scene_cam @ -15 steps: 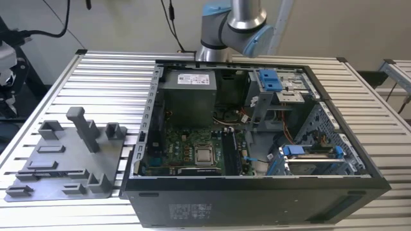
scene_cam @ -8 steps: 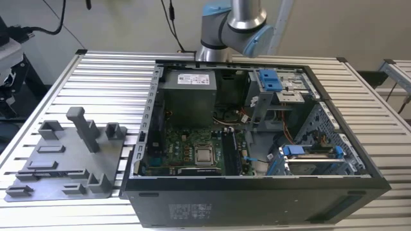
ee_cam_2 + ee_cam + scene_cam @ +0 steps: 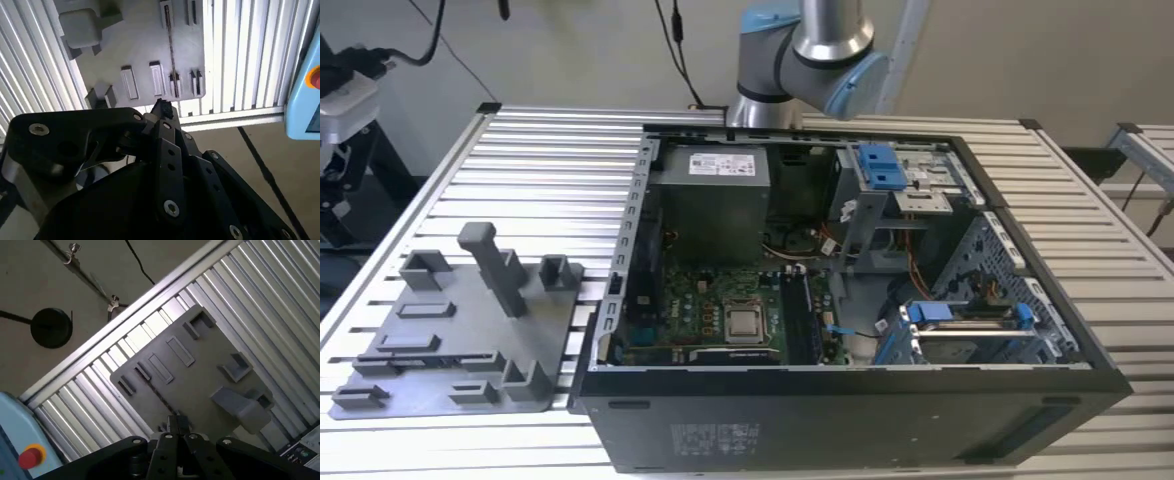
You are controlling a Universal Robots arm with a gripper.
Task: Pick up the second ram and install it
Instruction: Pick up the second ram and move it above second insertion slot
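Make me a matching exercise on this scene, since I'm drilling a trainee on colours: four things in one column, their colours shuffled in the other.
Things:
1. holder plate
2. push button
3. drive-bay clip
4. computer case

Colours:
A. red
B. black
C. grey
D. blue

Pairs: 1-C; 2-A; 3-D; 4-B

Holder plate (image 3: 467, 310) on slatted table (image 3: 547, 150), at exterior view's left of open computer case (image 3: 854, 420). Motherboard (image 3: 700, 300) inside case. Arm (image 3: 801, 50) behind case. Second ram (image 3: 171, 45) on edge in plate's slot.
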